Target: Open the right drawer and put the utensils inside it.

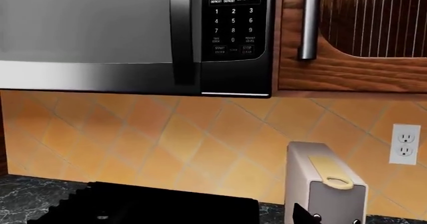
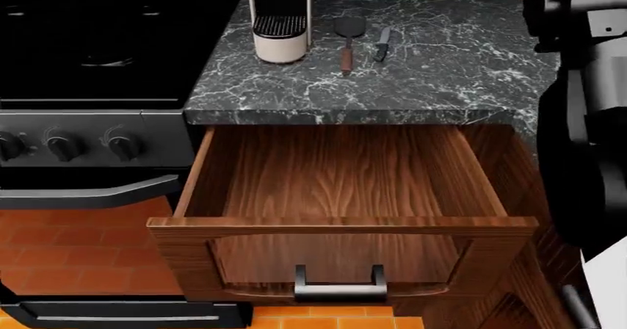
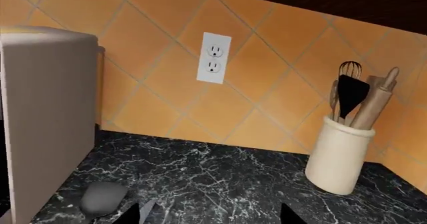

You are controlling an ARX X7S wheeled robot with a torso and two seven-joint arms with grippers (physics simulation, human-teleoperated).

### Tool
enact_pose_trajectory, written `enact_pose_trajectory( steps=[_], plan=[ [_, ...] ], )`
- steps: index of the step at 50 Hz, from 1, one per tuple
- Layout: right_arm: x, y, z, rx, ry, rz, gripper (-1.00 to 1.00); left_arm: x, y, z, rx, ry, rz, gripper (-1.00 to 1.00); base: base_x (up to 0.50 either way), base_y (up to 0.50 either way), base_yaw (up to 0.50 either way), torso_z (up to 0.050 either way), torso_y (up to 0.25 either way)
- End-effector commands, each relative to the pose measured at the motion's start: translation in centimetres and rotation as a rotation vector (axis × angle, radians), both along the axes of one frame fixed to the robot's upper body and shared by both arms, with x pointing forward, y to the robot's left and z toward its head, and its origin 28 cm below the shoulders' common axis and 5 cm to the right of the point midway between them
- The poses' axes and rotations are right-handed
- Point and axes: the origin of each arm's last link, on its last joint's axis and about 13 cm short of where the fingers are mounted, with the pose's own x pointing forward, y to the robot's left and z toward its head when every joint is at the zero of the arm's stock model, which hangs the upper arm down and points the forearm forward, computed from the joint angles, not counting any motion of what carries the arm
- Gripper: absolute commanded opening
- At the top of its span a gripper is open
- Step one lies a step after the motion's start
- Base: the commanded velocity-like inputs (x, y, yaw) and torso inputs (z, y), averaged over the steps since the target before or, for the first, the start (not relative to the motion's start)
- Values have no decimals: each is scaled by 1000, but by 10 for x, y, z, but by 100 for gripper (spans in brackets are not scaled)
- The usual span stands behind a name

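The right drawer (image 2: 343, 175) stands pulled fully out below the counter, its inside bare, its silver bar handle (image 2: 339, 291) at the front. Two utensils lie side by side on the dark marble counter (image 2: 441, 64): a spatula (image 2: 347, 44) with a wooden handle and a knife (image 2: 382, 44). In the right wrist view my right gripper (image 3: 210, 217) is open high over the counter, with the spatula head (image 3: 101, 198) and knife blade (image 3: 145, 211) beyond one fingertip (image 3: 131, 215). One fingertip (image 1: 303, 215) of my left gripper (image 1: 207, 220) shows set wide; the other is lost against the black stove.
A beige coffee machine (image 2: 279, 20) stands left of the utensils, and a black stove (image 2: 98, 42) fills the left. A cream crock (image 3: 340, 156) of kitchen tools sits further along the counter by the tiled wall. A microwave (image 1: 100, 34) hangs above. My right arm (image 2: 583, 138) fills the right edge.
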Motion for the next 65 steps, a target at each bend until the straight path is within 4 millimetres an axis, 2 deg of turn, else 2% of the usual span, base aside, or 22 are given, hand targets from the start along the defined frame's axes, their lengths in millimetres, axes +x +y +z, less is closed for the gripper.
enact_pose_trajectory(
  steps=[1, 3, 4, 6, 7, 12, 25, 26, 38, 65],
  plan=[
    [-1, 5, -1, 37, 57, -40, 100, 1, 0, -1, 3, 3, 1, 100, 500, 120, 0, 0, 0],
    [-4, 6, 2, -19, 107, -96, 100, 2, 0, -1, 3, 3, 2, 100, 449, 120, 0, 0, 0],
    [-5, 6, 5, -17, 107, -13, 100, 2, 0, -1, 3, 5, 2, 100, 74, 0, 0, 0, 0],
    [-5, 6, 11, -34, 80, 32, 100, 1, 0, -1, 4, 5, 0, 100, 191, 0, 0, 0, 0],
    [-7, 6, 15, 17, 86, 44, 100, 1, -1, -2, 7, 4, -2, 100, 500, -1, 0, 0, 0],
    [-9, 6, 20, 15, 73, 31, 100, 0, -1, -1, 9, 2, 0, 100, 500, -1, 0, 0, 0],
    [-11, 8, 22, 35, 92, 28, 100, 0, -1, -2, 43, -11, 24, 100, 182, 0, 0, 0, 0],
    [-10, 8, 22, 34, 92, 34, 100, 0, 0, -1, -1, -24, 16, 100, 0, 0, 0, 0, 0],
    [-9, 7, 17, 21, 102, 0, 100, 1, -1, -3, 66, -12, -2, 100, 0, 0, 0, 50, 0],
    [-8, 7, 14, 6, 111, -9, 100, 0, -2, -2, 64, -22, -10, 100, 0, 0, 0, 50, 0]
  ],
)
